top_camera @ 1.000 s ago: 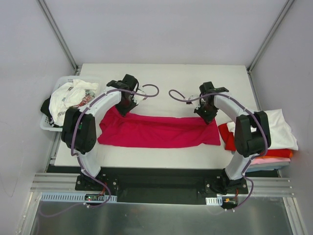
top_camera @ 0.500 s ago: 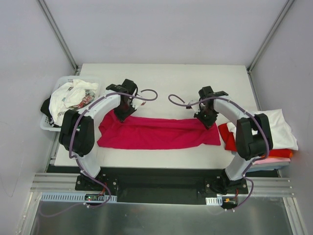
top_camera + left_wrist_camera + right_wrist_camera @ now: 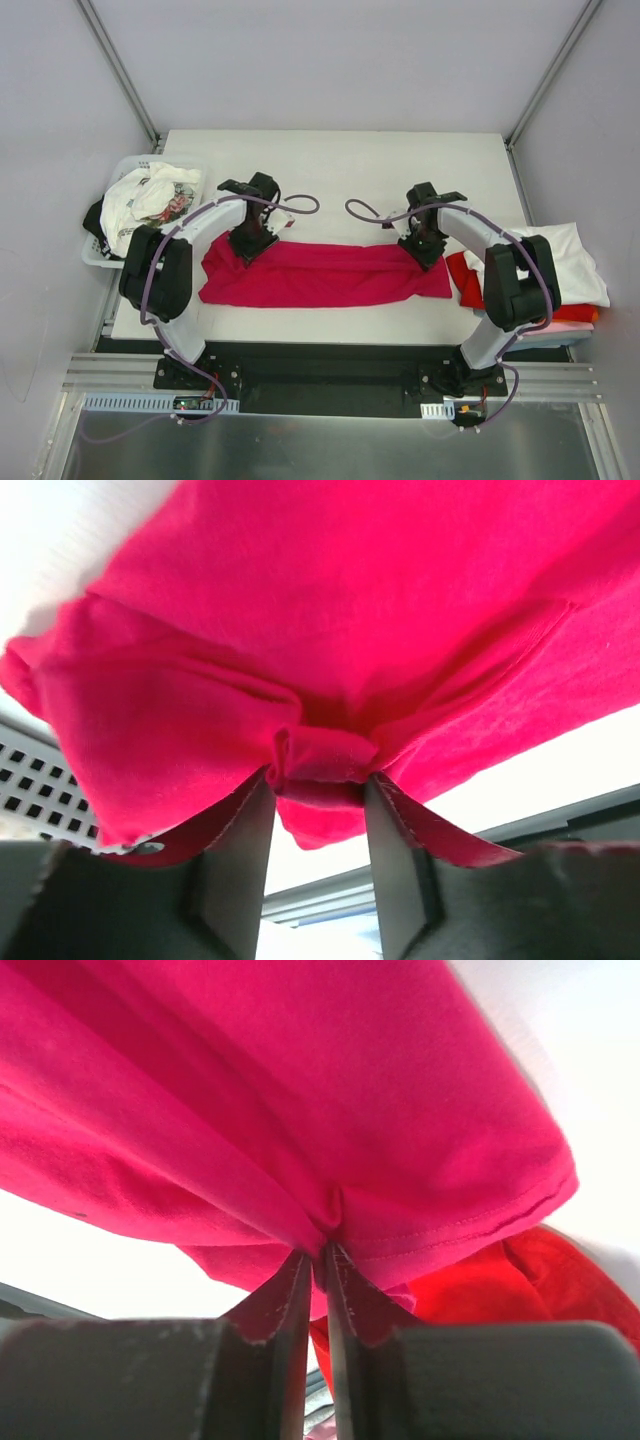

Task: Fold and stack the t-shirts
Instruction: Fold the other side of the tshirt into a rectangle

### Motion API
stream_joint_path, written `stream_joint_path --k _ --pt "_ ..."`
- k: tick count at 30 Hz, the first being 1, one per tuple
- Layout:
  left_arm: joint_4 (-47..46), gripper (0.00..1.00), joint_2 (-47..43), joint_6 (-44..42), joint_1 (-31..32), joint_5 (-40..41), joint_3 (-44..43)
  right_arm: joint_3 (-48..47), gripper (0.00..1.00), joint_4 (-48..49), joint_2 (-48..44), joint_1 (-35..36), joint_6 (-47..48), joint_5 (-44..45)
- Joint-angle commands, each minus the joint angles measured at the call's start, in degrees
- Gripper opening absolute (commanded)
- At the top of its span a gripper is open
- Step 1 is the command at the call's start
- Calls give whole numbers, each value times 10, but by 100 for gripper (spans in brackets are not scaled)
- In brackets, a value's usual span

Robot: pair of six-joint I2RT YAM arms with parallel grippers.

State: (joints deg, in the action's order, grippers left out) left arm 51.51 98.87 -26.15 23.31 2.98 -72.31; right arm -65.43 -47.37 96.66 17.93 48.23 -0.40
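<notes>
A plain crimson-magenta t-shirt [image 3: 320, 275] lies as a long folded band across the middle of the table. My left gripper [image 3: 252, 243] is at its far left edge, with its jaws opening around a bunched fold of the shirt [image 3: 350, 610] in the left wrist view [image 3: 318, 780]. My right gripper [image 3: 428, 250] is at the far right edge, with its jaws pinched tight on the cloth [image 3: 300, 1090] in the right wrist view [image 3: 320, 1250]. A stack of folded t-shirts stands at the right with a red one [image 3: 465, 275] low and a white one [image 3: 570, 260] on top.
A white plastic basket [image 3: 95, 255] hangs off the table's left edge. It holds crumpled white printed shirts [image 3: 150, 195] and a dark one [image 3: 93, 218]. The red shirt of the stack [image 3: 500, 1280] lies just beyond my right gripper.
Both grippers have moved toward the near edge, pulling the shirt's far edge over with them. The crimson band is about as wide as before.
</notes>
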Motion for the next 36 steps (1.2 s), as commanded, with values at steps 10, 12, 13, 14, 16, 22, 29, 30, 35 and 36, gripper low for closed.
stream_joint_path --k 10,12,13,14,16,22,29,30,35,36 --pt "26 58 -122 2 2 -76 -5 25 43 -18 -66 9 -19 -15" --pt "25 59 -134 0 2 -76 -12 21 48 -18 -76 11 -20 -14" --pt "24 59 -138 -1 2 -76 -19 18 50 -20 -79 11 -22 -14" --pt "21 60 -140 -3 2 -76 -22 15 52 -21 -85 13 -23 -12" --pt "17 60 -138 -6 2 -78 -28 7 55 -23 -88 15 -24 -11" --pt "-17 63 -88 -16 2 -94 -36 -17 61 -13 -75 16 -25 -4" --pt "-47 67 13 -32 0 -87 -53 -45 68 21 -13 16 -17 0" --pt "-46 67 22 -34 0 -83 -54 -48 69 25 -5 16 -12 20" --pt "-53 68 56 -36 -5 -77 -34 -50 69 43 54 16 -4 23" --pt "-53 68 58 -35 -5 -78 -24 -45 69 47 60 15 -3 22"
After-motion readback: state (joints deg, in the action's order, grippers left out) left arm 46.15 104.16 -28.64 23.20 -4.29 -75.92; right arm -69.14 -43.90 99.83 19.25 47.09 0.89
